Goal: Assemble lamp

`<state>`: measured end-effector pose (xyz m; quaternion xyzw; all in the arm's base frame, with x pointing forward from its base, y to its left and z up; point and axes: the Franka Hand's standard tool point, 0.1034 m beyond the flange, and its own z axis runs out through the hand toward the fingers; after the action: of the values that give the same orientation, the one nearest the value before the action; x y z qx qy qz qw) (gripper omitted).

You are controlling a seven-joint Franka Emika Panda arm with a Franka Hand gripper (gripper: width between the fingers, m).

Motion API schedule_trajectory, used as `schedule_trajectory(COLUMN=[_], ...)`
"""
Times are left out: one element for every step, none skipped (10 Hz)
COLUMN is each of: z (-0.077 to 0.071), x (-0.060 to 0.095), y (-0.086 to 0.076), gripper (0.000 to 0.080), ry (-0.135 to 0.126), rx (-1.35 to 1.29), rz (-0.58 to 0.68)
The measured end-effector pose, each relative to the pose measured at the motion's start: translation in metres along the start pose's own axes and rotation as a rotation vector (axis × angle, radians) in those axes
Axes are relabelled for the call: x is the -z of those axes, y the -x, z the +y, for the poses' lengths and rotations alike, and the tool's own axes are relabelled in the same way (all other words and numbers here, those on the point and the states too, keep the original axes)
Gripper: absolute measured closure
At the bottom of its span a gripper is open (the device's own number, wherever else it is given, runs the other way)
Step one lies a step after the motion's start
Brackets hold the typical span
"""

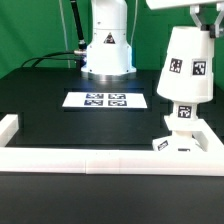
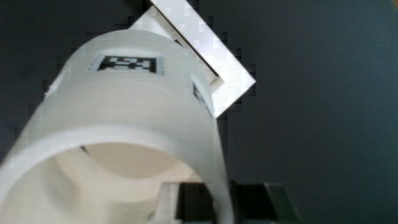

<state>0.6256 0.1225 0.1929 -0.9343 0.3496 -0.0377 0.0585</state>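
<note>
The lamp shade (image 1: pixel 186 63), a white truncated cone carrying small black-and-white square tags, hangs tilted in the air on the exterior view's right, its narrow end uppermost and its wide mouth facing down toward the bulb (image 1: pixel 183 112). The bulb's tagged neck shows just below the shade's lower rim, and whether the rim touches it cannot be told. The bulb stands upright in the low square base block (image 1: pixel 181 139), which also bears tags and sits on the black table (image 1: pixel 60 120) right against the long white border rail (image 1: pixel 100 161). The gripper (image 1: pixel 197 14) enters from the top edge of the exterior view and meets the shade at its narrow end; only a small part of it shows there, and its fingers appear to pinch the shade's upper rim. In the wrist view the shade (image 2: pixel 125 120) fills most of the picture, one tag near its far, wide end and its open narrow end seen from inside, with a dark fingertip (image 2: pixel 192 200) showing at the near edge. Beside the base block toward the exterior view's left, well apart from it, the marker board (image 1: pixel 105 100) lies flat on the table, and behind that stands the arm's white pedestal (image 1: pixel 107 48).
</note>
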Motion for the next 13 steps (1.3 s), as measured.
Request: schedule_trajectory(z=[0.0, 0.0, 0.0, 0.0, 0.0, -0.001, -0.003, -0.004, -0.002, -0.001, 0.0, 0.0, 0.0], x=[0.0, -0.001, -0.001, -0.001, -0.003, -0.01, -0.015, -0.019, -0.024, -0.028, -0.031, -0.031, -0.031], y=[0.0, 0.0, 0.0, 0.0, -0.001, -0.003, -0.002, -0.001, -0.002, -0.003, -0.003, -0.003, -0.003], gripper=[0.0753, 0.0753, 0.0753, 0.0753, 0.0753, 0.0753, 0.0753, 0.0753, 0.0753, 0.0753, 0.0753, 0.0722, 0.0722], ry=[-0.001, 0.0, 0.001, 0.001, -0.004, -0.011, -0.009, -0.006, -0.002, 0.0, 0.002, 0.002, 0.002], rx=[-0.002, -0.002, -0.002, -0.002, 0.002, 0.008, 0.012, 0.014, 0.018, 0.023, 0.03, 0.031, 0.031], rz=[0.0, -0.001, -0.001, -0.002, 0.004, 0.015, 0.015, 0.015, 0.015, 0.017, 0.017, 0.017, 0.017])
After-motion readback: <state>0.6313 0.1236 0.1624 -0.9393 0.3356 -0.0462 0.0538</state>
